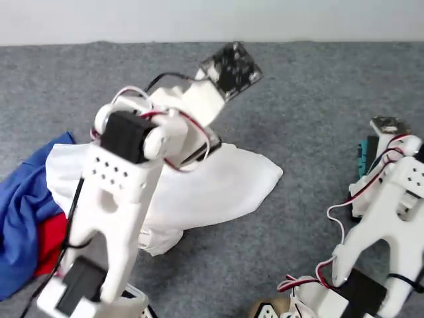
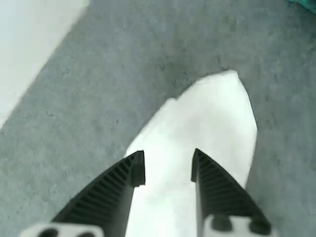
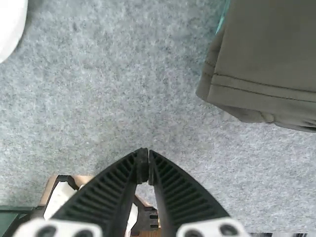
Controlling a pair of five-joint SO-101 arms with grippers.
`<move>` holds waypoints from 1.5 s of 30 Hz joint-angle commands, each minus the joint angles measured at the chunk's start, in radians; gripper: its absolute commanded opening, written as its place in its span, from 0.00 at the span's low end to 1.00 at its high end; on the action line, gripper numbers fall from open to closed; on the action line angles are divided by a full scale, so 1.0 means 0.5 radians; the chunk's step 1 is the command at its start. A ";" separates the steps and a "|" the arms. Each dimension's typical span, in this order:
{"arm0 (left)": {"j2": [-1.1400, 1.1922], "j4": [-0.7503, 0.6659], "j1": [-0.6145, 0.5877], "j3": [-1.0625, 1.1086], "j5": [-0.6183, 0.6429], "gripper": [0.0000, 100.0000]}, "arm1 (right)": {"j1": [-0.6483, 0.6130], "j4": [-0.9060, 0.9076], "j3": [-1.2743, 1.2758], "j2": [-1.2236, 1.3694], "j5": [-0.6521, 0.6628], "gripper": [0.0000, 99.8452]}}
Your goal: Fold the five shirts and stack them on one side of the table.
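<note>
At the middle of the grey table cover [image 1: 318, 86]: 1 white shirt [image 1: 225, 185], spread loose and rumpled, not folded. From the left wrist, the white shirt [image 2: 212, 128] again, narrowing to a blunt corner against the grey.

Directly above the white shirt, the left gripper [image 2: 168, 170], its 2 ribbed black fingers [image 2: 121, 180] spread apart, with only white cloth showing in the gap. Impossible to tell whether touching the cloth or held clear of it. Across the white shirt's left part in the high view, the left arm [image 1: 119, 192], hiding much of the fabric beneath.

Touching the white shirt's left edge: 1 blue shirt [image 1: 20, 199], bunched up. Beside that, also against the white shirt, 1 red shirt [image 1: 50, 242], likewise unfolded.

Well to the right of the white shirt, the right arm [image 1: 391, 199], with a strip of teal cloth [image 1: 362, 154] just beside it. Also well apart from the white shirt, the right gripper [image 3: 148, 165], over bare grey cover, fingertips pressed together and nothing pinched between them. Near the right gripper but not touching it, 1 olive shirt [image 3: 266, 54] with a stitched hem, lying flat on the grey.
</note>
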 commanded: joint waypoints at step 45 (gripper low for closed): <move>-0.666 -0.700 -0.261 2.610 -0.374 0.17 | 0.020 0.084 0.144 -0.115 -0.018 0.01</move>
